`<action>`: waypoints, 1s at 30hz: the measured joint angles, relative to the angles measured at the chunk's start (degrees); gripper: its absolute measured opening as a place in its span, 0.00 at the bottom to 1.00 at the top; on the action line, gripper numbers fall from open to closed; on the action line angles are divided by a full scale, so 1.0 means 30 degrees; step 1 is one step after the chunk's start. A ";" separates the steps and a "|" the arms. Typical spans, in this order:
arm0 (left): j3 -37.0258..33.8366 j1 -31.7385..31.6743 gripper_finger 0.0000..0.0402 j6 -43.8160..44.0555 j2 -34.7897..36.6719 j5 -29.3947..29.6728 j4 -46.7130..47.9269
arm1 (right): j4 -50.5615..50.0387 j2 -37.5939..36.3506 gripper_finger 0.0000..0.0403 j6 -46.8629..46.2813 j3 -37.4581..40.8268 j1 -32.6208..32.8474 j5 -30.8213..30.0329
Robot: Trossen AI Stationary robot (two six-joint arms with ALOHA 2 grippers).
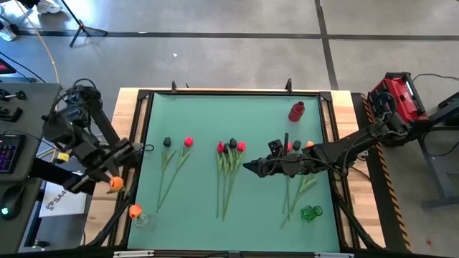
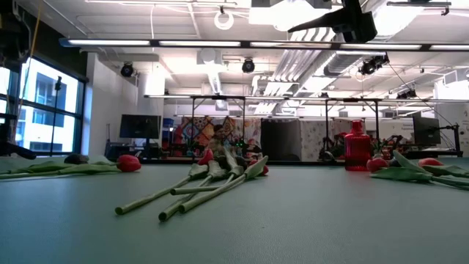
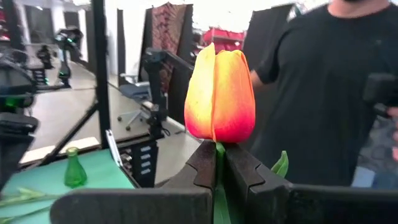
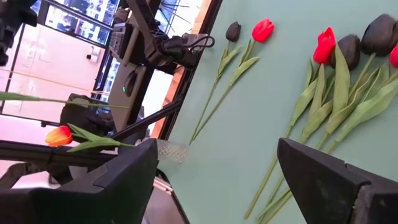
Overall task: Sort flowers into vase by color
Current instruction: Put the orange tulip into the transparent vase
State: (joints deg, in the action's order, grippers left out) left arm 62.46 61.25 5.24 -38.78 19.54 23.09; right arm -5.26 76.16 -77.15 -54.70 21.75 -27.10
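Mat [image 1: 201,215]: green, covering the wooden table, framed by a dark rail.
Room: concrete floor; a person in a black shirt [image 3: 323,93] stands beyond.
Left gripper [image 3: 217,163]: clamped on an orange tulip [image 3: 219,93] off the mat's left edge, head up, stem upright.
Right gripper [image 1: 252,167]: spread wide, empty, above the mat's middle.
Other tulips [image 1: 228,168]: one orange standing in the clear vase at the mat's left edge, the rest lying flat, heads toward the far edge, stems toward the near edge.
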 joint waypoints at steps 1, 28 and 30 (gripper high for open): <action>0.0000 0.0112 0.00 -0.0063 -0.0135 -0.0011 0.0002 | 0.0000 0.0000 0.80 -0.0135 0.0000 0.0002 0.0053; 0.0000 0.3570 0.00 -0.1176 -0.0324 -0.0861 0.0984 | 0.2037 0.0000 0.80 -0.0283 0.0000 0.0259 -0.3991; -0.0117 0.3960 0.00 -0.1294 -0.0460 -0.0847 0.0712 | 0.1853 0.0000 0.80 -0.0286 0.0003 0.0015 -0.4018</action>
State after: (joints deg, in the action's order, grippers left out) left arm 62.10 73.12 1.36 -40.16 17.00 25.23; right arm 0.30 76.16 -78.01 -54.69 21.80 -39.15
